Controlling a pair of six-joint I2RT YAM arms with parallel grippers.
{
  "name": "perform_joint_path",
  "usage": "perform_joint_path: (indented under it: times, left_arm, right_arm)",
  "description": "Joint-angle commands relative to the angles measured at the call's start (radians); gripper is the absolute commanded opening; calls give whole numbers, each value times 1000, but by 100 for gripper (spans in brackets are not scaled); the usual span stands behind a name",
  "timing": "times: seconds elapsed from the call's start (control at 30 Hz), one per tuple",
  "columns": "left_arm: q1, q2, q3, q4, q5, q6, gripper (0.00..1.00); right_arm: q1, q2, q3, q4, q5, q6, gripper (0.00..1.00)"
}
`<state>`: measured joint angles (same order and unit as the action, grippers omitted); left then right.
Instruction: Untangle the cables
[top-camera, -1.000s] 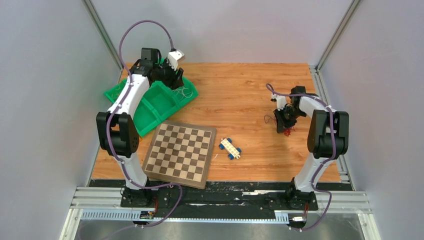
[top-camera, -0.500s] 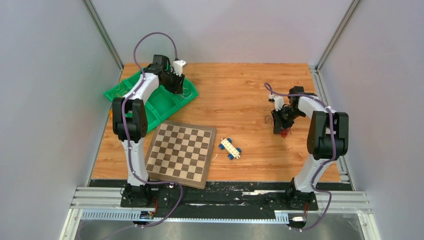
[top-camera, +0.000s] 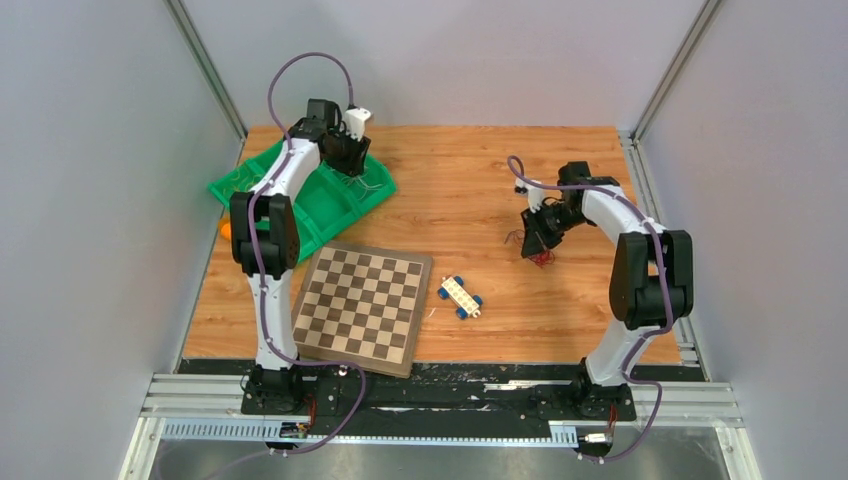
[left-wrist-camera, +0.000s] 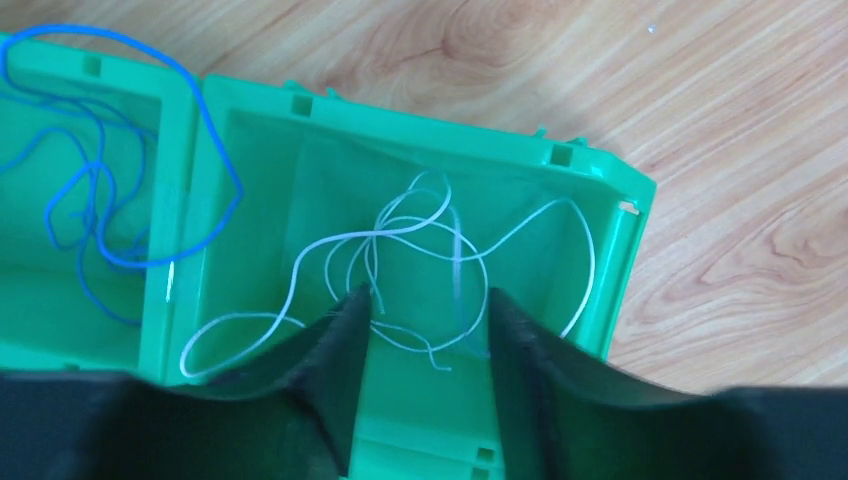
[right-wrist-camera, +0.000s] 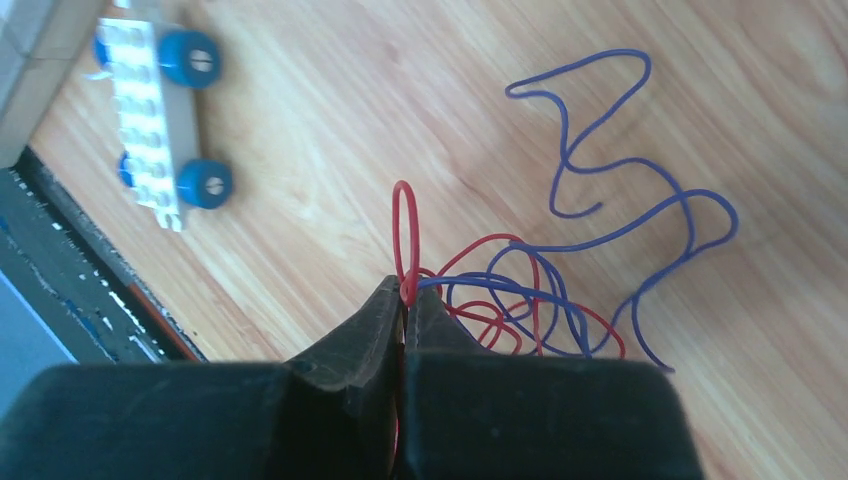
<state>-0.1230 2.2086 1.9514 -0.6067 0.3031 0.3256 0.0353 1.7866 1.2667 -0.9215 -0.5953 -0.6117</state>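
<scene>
My right gripper (right-wrist-camera: 405, 290) is shut on a red cable (right-wrist-camera: 404, 225) that is tangled with a purple-blue cable (right-wrist-camera: 640, 215) on the wood table; the clump also shows in the top view (top-camera: 540, 257) under that gripper (top-camera: 533, 240). My left gripper (left-wrist-camera: 425, 300) is open above the green tray (left-wrist-camera: 600, 290), its jaws either side of a loose white cable (left-wrist-camera: 400, 235) lying in the right compartment. A blue cable (left-wrist-camera: 110, 200) lies in the compartment to the left. In the top view the left gripper (top-camera: 350, 160) hangs over the tray (top-camera: 335, 200) at the back left.
A chessboard (top-camera: 362, 305) lies at the front centre. A small toy car with blue wheels (top-camera: 460, 296) sits to its right, also in the right wrist view (right-wrist-camera: 155, 120). An orange object (top-camera: 225, 228) peeks out left of the tray.
My right gripper has moved left and a little back, dragging the red and purple clump with it. My left arm has shifted slightly over the tray's right compartment.
</scene>
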Motion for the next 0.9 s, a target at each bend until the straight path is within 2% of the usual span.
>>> perform_joint_path:
  times: [0.0,0.03,0.1,0.17,0.2,0.27,0.33,0.37,0.43,0.53,0.63,0.67,0.73,0.87]
  left_arm:
    - [-4,-124,-30,1,65,47,63]
    - [-3,-173,-44,3,95,47,69]
    - [-3,-248,-93,14,199,35,74]
    - [-4,-331,-160,45,326,16,78]
    - [-3,-360,-216,58,440,11,79]
    - [-11,-447,-341,126,632,-15,81]
    - [-36,-562,-486,271,749,-83,84]
    - [-65,-585,-528,363,771,-102,85]
    - [-118,-636,-626,442,796,-127,86]
    - [-184,-682,-728,503,762,-136,88]
    - [-233,-714,-847,702,737,-236,91]
    - [-240,-725,-869,779,734,-255,96]
    - [-264,-740,-921,867,727,-293,99]
    - [-328,-748,-984,947,719,-319,100]
  right_arm:
    - [57,-68,54,9,-142,-65,1]
    - [66,-77,60,11,-165,-73,0]
    - [86,-106,72,10,-218,-96,0]
    - [110,-158,73,10,-282,-132,0]
    - [123,-184,71,10,-303,-153,0]
    - [152,-224,58,15,-328,-185,1]
    - [180,-249,52,18,-343,-199,1]
    - [194,-258,54,21,-346,-193,1]
    - [217,-271,69,22,-361,-168,1]
    - [239,-290,107,26,-390,-124,0]
    - [256,-310,148,30,-417,-87,0]
    - [262,-318,160,32,-427,-76,0]
    - [276,-338,179,40,-449,-54,0]
    - [311,-372,217,71,-474,-9,0]
